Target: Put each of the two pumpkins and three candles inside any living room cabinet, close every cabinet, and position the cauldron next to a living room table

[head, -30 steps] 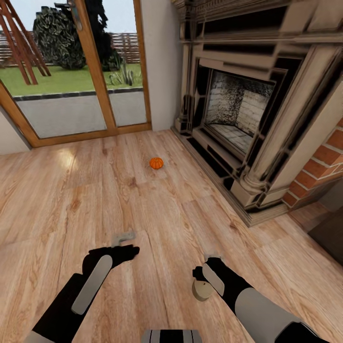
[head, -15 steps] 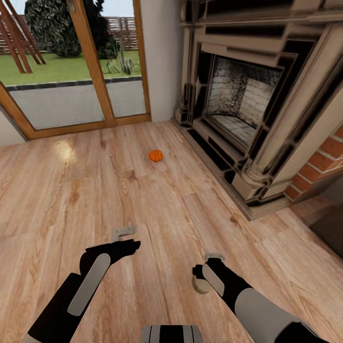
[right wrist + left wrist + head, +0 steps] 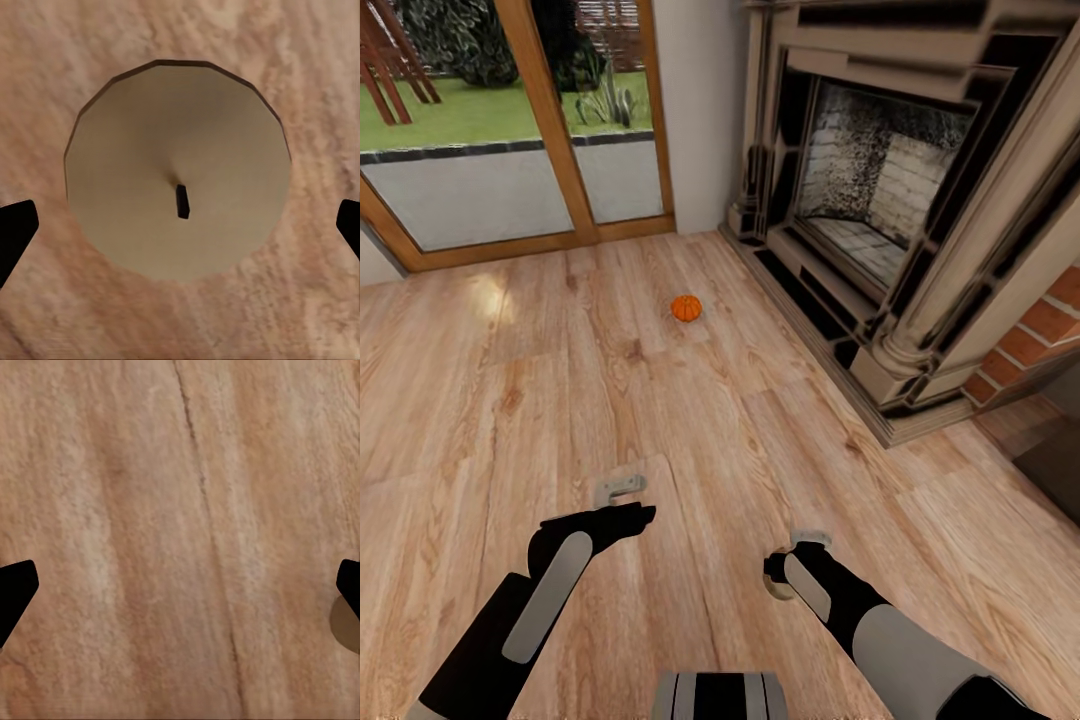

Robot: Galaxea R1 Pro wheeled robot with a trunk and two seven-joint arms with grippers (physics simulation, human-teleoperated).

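My left gripper (image 3: 622, 487) hangs over bare plank floor (image 3: 480, 400) at the near left, fingers spread wide with nothing between them. In its wrist view the two dark fingertips (image 3: 13, 589) sit at opposite edges with only wood grain between.

To the right, my right gripper (image 3: 797, 560) hovers above a candle (image 3: 177, 169), a pale beige disc with a short dark wick, seen from straight above. The tips stand well outside its rim, so I judge these fingers spread too and not gripping. From the head camera only a sliver of the candle (image 3: 780, 590) peeks out beneath my wrist.

Further off, centre floor, one pumpkin (image 3: 686, 308) sits alone between the glass patio door (image 3: 510, 130) on the far left and the fireplace (image 3: 880, 210) on the right.

The risk I see: if I come down off-centre, one fingertip could land on the candle's flat top and tip it or push it sideways instead of straddling it. Closing too high could let the candle squirt out.

Against the earlier head views, the whole scene has slid: the door and fireplace loom larger and higher, and the pumpkin sits higher in the picture. That is my camera moving, not the things. Less of the candle shows under my right wrist than then.
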